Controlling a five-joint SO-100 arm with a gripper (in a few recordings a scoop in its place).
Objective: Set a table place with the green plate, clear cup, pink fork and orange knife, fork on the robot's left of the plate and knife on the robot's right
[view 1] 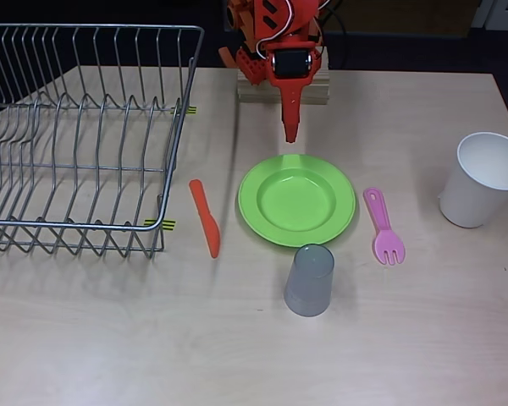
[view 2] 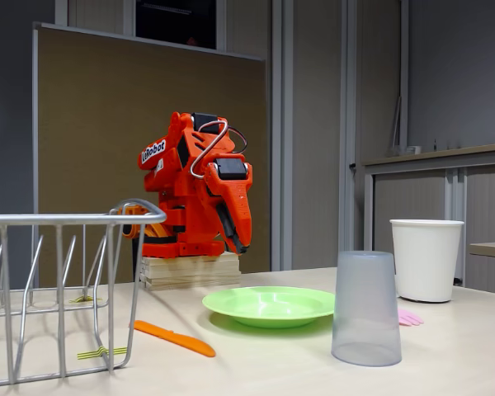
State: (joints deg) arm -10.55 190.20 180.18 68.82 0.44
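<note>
The green plate (view 1: 297, 200) (view 2: 269, 304) lies flat in the middle of the table. In the overhead view the orange knife (view 1: 207, 217) (view 2: 173, 337) lies left of it and the pink fork (view 1: 383, 227) (view 2: 408, 316) lies right of it. The clear cup (view 1: 310, 279) (view 2: 366, 308) stands upside down on the table just below the plate's near rim. My orange gripper (view 1: 289, 131) (view 2: 241, 244) hangs folded near the arm's base, behind the plate, shut with nothing in it and touching nothing.
A wire dish rack (view 1: 76, 135) (view 2: 58, 289) takes up the left side of the table. A white paper cup (view 1: 483, 179) (view 2: 426, 259) stands upright at the right. The arm sits on a wooden block (view 1: 281, 89) (view 2: 190, 270) at the back edge.
</note>
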